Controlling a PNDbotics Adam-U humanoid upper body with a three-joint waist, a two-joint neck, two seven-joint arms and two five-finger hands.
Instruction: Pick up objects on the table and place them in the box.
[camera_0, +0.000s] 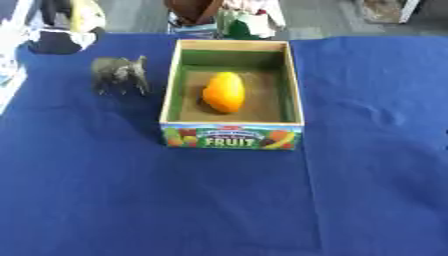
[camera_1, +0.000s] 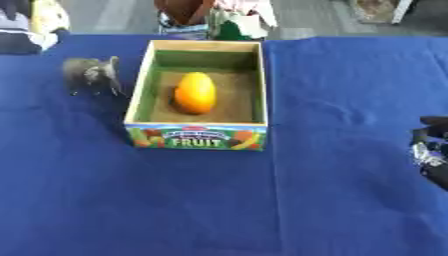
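Note:
A wooden box (camera_0: 294, 95) with a "FRUIT" label on its front stands in the middle of the blue table. An orange-yellow fruit (camera_0: 224, 92) lies inside it on the brown floor. A grey toy elephant (camera_0: 119, 74) stands on the cloth just left of the box, apart from it. My right hand (camera_1: 431, 150) shows only in the right eye view, at the right edge, low over the cloth and well right of the box; too little of it shows to read its state. My left hand shows at the top left of both views.
The blue cloth (camera_0: 219, 200) covers the table. Past the far edge is some clutter (camera_0: 227, 17) behind the box.

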